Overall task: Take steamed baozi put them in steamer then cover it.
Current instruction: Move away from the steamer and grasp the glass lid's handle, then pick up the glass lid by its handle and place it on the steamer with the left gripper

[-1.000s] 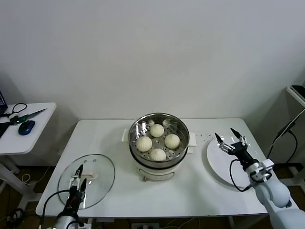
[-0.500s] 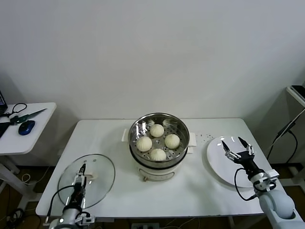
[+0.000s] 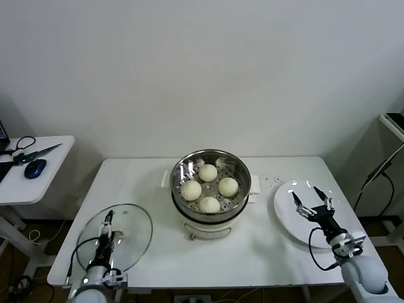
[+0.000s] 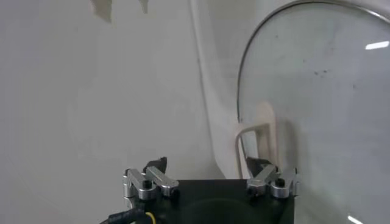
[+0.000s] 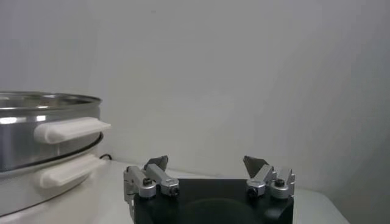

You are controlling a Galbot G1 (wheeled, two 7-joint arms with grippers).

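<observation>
Bare table (image 3: 271,249) between steamer (image 3: 211,183) and plate (image 3: 287,218).

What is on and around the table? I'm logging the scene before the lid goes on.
steamed baozi: four, cream-white, inside the steamer
steamer: one, shiny steel on a white base, table centre
cover: one, clear glass, flat on the table's front left
plate: one, white, table's right side
mouse: one, blue, side table at left
left end effector: open, over the cover's handle
right end effector: open, above the plate
</observation>
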